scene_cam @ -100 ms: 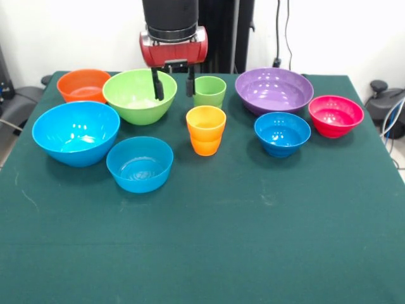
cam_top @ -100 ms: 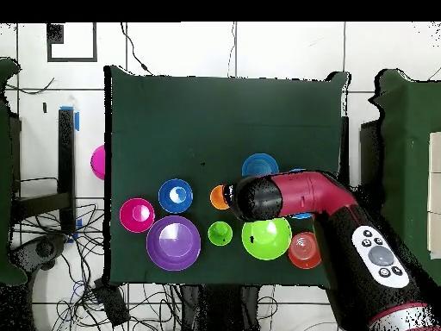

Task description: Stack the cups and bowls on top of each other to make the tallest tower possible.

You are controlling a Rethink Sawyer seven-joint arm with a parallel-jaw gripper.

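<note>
My tool (scene_cam @ -100 ms: pixel 171 83) hangs spread and empty in the upper middle of the front view. One finger hangs high in front of the large lime green bowl (scene_cam @ -100 ms: pixel 139 96) and the other stands in the gap just left of the light green cup (scene_cam @ -100 ms: pixel 209 92); it grips nothing.

Nothing is stacked yet: every piece sits singly on the green bench (scene_cam @ -100 ms: pixel 209 240).

- The orange-yellow cup (scene_cam @ -100 ms: pixel 205 130) is at centre, just below the green one.
- The large blue bowl (scene_cam @ -100 ms: pixel 76 132) and a small blue bowl (scene_cam @ -100 ms: pixel 140 163) lie at left.
- The small orange bowl (scene_cam @ -100 ms: pixel 83 85) is at upper left.
- The wide purple bowl (scene_cam @ -100 ms: pixel 273 89), the second small blue bowl (scene_cam @ -100 ms: pixel 282 133) and the pink-red bowl (scene_cam @ -100 ms: pixel 335 115) run along the right.

In the overhead view my arm (cam_top @ -100 ms: pixel 293 196) covers much of the lime bowl's side.

I judge all of this to be thin, glossy plastic: light, fairly stiff, not fragile, but slick, so a smooth curved wall could slip out of a pinch.

- **Bowls:** I would take them by the rim, one finger inside and one outside.
- **Cups:** these are narrow enough to clasp across the body, and their ribbing should give some bite.

A wide bowl turned over would likely make the steadiest base.

I can read no brand, label or writing on any piece.
</note>
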